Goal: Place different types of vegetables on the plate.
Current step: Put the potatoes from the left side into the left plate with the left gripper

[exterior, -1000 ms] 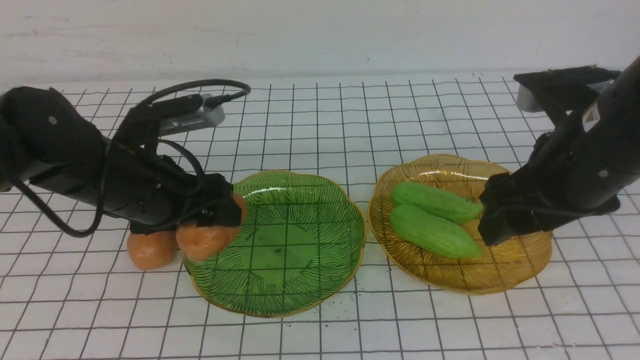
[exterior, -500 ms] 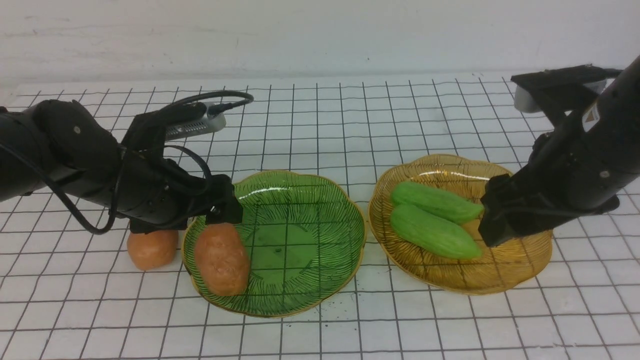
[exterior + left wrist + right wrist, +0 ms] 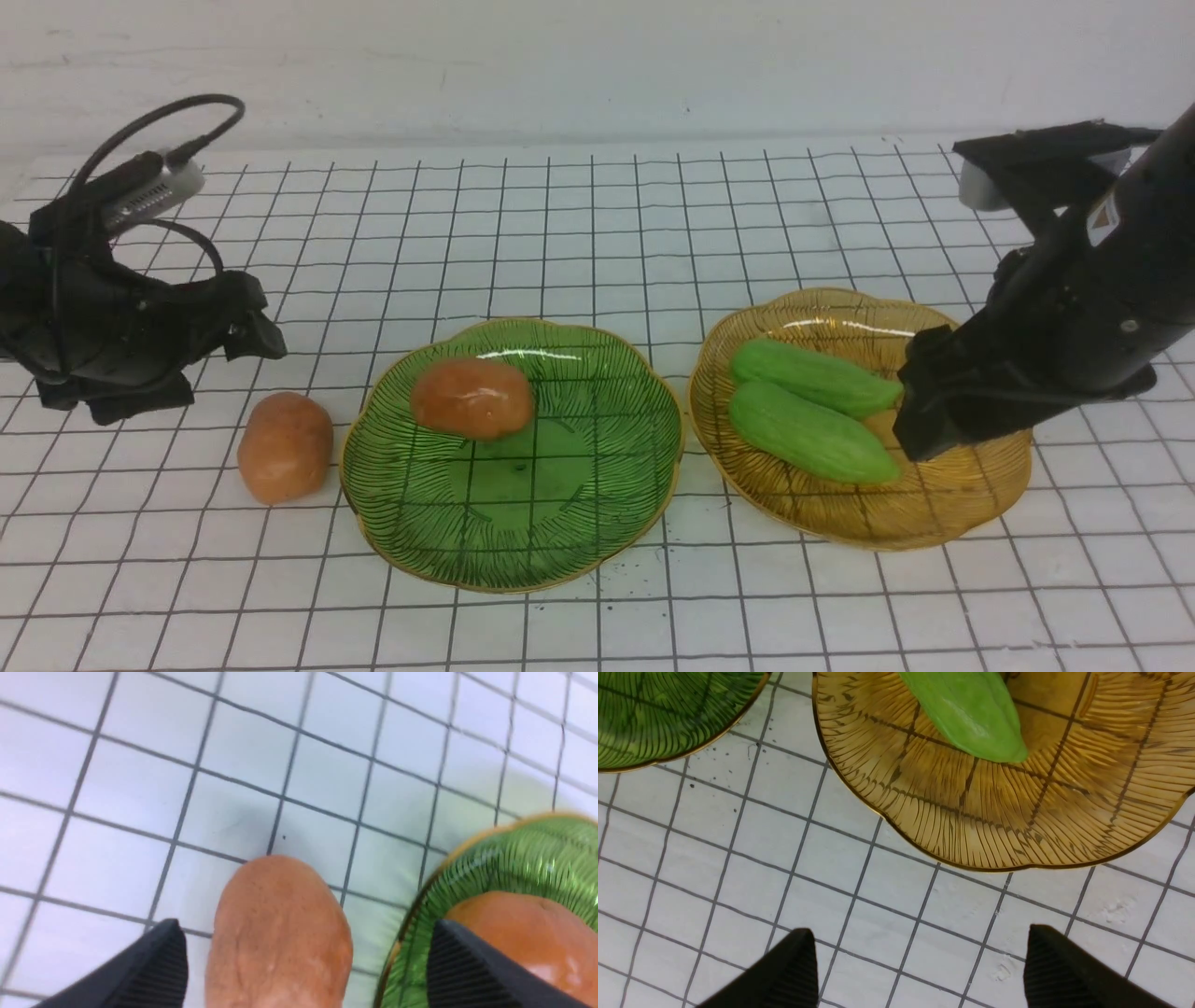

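One orange-brown potato (image 3: 472, 399) lies free on the green plate (image 3: 560, 485), in its rear left part. Another potato (image 3: 285, 446) rests on the table just left of that plate. My left gripper (image 3: 245, 329) hangs open above and to the left of this table potato. In the left wrist view the table potato (image 3: 280, 933) shows between the spread fingers of the left gripper (image 3: 306, 926), with the plate potato (image 3: 528, 933) behind one finger. Two green gourds (image 3: 814, 376) (image 3: 808, 431) lie side by side on the amber plate (image 3: 924, 504). My right gripper (image 3: 920, 411) hovers open at their pointed ends, holding nothing.
The two plates sit side by side on a white gridded table (image 3: 597, 233), nearly touching. In the right wrist view the right gripper (image 3: 920, 929) is over bare grid, with the amber plate (image 3: 1017, 821), a gourd tip (image 3: 971, 714) and the green plate's rim (image 3: 668, 718) beyond.
My left gripper let go of the potato onto the green plate and drew back to the left. The potato rolled toward the plate's rear. The right arm stayed still.
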{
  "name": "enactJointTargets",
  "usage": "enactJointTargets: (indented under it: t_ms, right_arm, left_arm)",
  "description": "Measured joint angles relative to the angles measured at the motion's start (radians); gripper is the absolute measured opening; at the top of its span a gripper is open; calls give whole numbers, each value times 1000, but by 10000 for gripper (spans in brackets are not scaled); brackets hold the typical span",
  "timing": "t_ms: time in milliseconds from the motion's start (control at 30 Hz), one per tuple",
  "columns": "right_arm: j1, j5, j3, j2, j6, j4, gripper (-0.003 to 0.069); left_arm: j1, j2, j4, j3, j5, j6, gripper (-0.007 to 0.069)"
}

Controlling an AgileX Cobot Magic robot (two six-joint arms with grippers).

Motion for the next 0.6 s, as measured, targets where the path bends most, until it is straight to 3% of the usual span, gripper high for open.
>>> enactJointTargets:
  t_ms: [100,300,467,600]
  right_arm:
    - [0,0,0,0,0,0,536]
    - [0,0,0,2,0,1,536]
    - [0,-5,0,15,0,1,536]
    - [0,-7,0,37,0,2,536]
  left_arm:
    - [-4,54,-65,0,-2,-1,555]
    - [-7,143,-76,-4,-8,-1,469]
    - [-7,169,-96,-18,-7,22,414]
    - [-6,169,-96,-23,6,43,412]
